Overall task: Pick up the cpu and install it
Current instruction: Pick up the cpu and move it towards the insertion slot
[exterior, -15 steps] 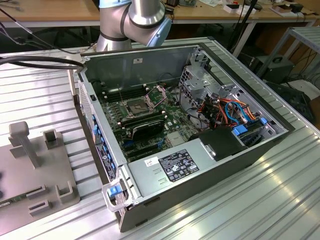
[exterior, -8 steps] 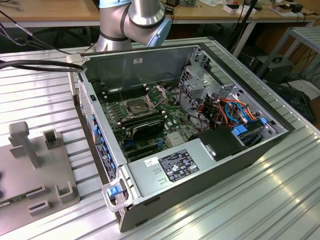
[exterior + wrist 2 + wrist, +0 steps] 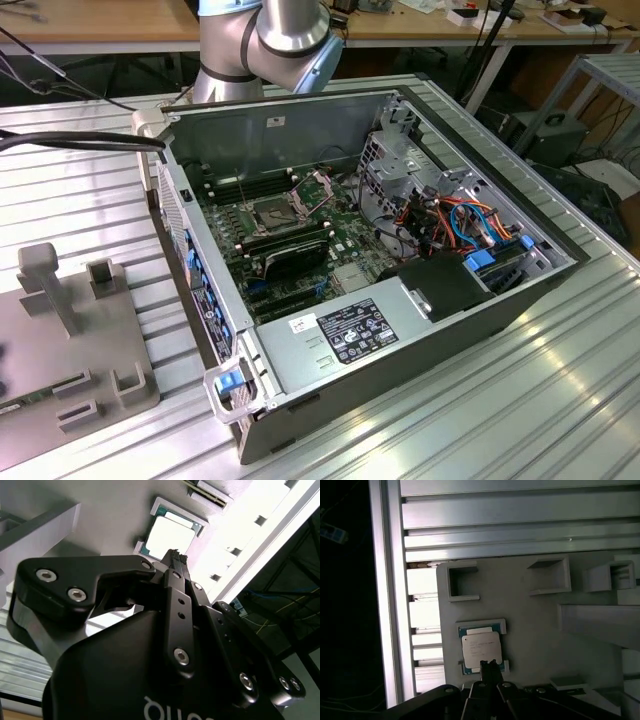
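Note:
The cpu (image 3: pixel 481 647) is a small square chip with a pale metal top. It lies flat in a shallow corner holder on the grey fixture plate (image 3: pixel 530 620); the second wrist view also catches the cpu (image 3: pixel 170 534). My gripper (image 3: pixel 487 664) hangs over the chip's near edge, and its black fingers (image 3: pixel 176 560) are pressed together with nothing between them. In the exterior view the open computer case (image 3: pixel 380 340) shows the motherboard's dark socket (image 3: pixel 272 212) with its metal plate hinged up.
The fixture plate (image 3: pixel 60 350) lies at the exterior view's left with upright posts and slotted holders. The arm's elbow (image 3: pixel 270 40) rises behind the case. Cables, a drive cage and a power supply (image 3: pixel 350 330) crowd the case. A ribbed aluminium table (image 3: pixel 560 400) lies underneath.

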Robot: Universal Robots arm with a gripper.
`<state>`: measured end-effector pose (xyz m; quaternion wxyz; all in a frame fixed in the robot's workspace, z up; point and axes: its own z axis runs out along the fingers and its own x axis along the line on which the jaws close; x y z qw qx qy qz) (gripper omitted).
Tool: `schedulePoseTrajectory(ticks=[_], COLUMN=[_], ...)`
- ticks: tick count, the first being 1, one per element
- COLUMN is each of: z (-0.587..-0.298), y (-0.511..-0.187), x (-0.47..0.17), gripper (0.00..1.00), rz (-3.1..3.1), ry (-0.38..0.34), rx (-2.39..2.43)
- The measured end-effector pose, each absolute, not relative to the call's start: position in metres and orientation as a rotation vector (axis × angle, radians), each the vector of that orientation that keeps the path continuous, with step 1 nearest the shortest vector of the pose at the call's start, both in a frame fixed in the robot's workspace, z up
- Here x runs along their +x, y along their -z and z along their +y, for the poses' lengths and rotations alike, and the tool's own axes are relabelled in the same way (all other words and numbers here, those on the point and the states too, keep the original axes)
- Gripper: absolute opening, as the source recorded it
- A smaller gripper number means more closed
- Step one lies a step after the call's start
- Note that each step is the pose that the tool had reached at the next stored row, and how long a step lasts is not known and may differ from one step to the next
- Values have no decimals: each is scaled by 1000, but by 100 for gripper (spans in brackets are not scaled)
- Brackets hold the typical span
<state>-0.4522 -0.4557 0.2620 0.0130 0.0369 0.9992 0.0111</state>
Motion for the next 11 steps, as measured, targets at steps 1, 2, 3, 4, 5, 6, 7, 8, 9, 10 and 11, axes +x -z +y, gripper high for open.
schedulePoseTrajectory(ticks=[1,2,3,4,5,6,7,8,9,10,11], z=[-456,-456,-456,-456,-456,-456,-456,-456,-456,-456,-456], y=[-262,-262,-262,-262,-262,-262,-262,-262,-262,-262,-262], x=[-452,-452,-452,-452,-452,-452,-452,-452,-452,-452,-452], gripper=[11,11,11,11,11,11,11,11,11,11,11], rz=[3113,3113,3113,3113,3113,3113,3113,3113,3113,3113,3113], ry=[-35,-35,-35,-35,-35,-35,-35,-35,-35,-35,-35], rx=[115,115,115,115,115,115,115,115,115,115,115])
